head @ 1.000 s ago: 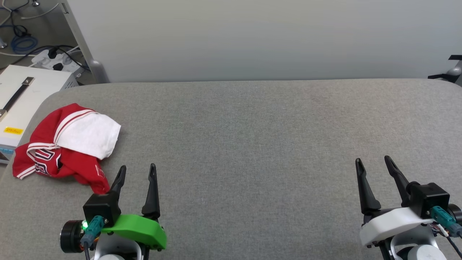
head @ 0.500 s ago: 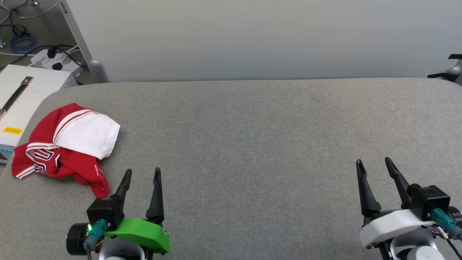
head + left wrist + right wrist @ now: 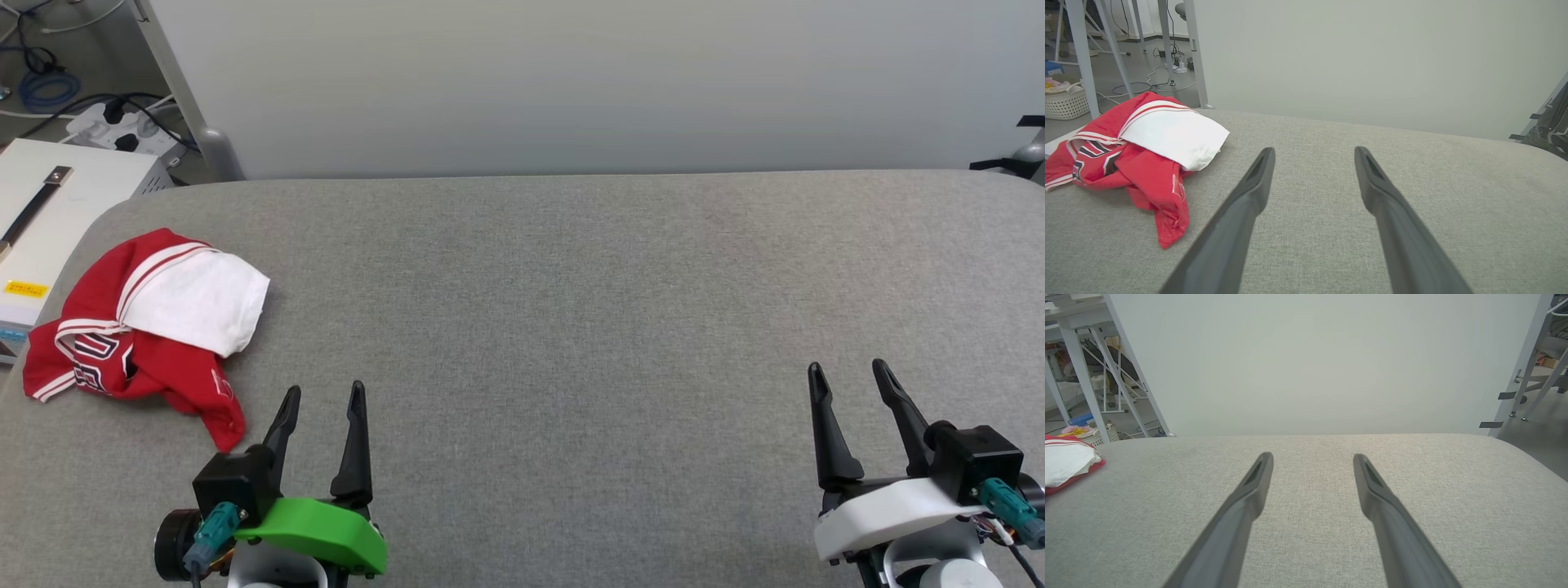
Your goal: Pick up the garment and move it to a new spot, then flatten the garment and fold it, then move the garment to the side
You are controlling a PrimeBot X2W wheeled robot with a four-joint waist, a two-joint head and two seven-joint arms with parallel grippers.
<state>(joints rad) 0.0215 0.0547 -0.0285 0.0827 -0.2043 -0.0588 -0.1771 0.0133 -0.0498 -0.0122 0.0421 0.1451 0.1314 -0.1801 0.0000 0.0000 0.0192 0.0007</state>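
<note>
1. Nearest, left gripper (image 3: 325, 388) & right gripper (image 3: 847, 365) over near edge of table (image 3: 571, 327), both jaws spread wide.
2. Crumpled garment (image 3: 147, 327) nr left edge, white sleeve on top.
3. Off left edge: white box (image 3: 49, 212); floor basket (image 3: 1065, 106) w/ pink & yellow stuff.
4. Pale wall (image 3: 571, 82) behind far edge.

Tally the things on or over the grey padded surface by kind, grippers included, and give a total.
Garments: 1, the garment, crumpled at the left end.
Grippers: 2, the left gripper and the right gripper, both open and empty.
Total: 3.
</note>
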